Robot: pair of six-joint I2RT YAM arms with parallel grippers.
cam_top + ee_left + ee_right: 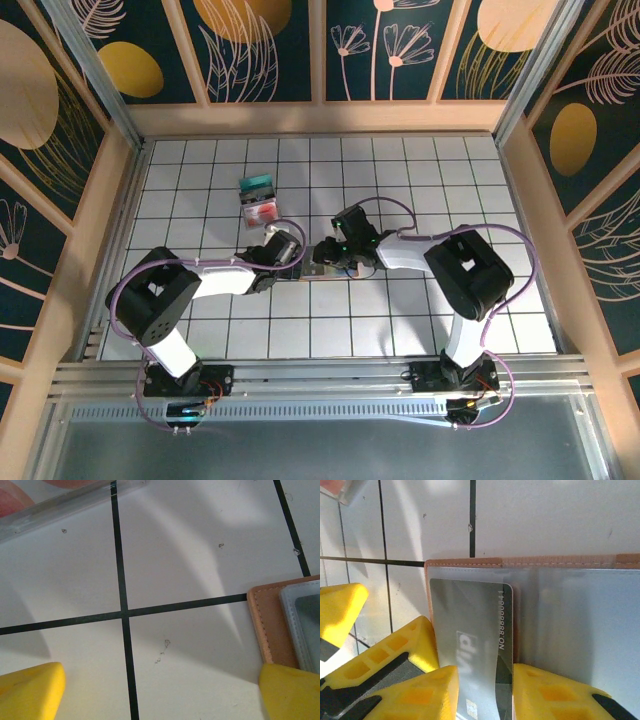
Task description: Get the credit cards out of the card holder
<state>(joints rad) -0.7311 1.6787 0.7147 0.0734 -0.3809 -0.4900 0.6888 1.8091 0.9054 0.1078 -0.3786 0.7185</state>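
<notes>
The top camera looks steeply down from above and behind the arm bases over the whole tiled table point(420, 170), while both wrist cameras hang very close over its middle (each looking past its own yellow fingertips point(30, 690)) and share the open card holder point(580, 620) with it.

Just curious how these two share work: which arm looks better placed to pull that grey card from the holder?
The right arm, probably. The right fingers straddle the grey card lying in the open card holder; the left fingers stand wide open at the holder's corner, holding nothing.
</notes>
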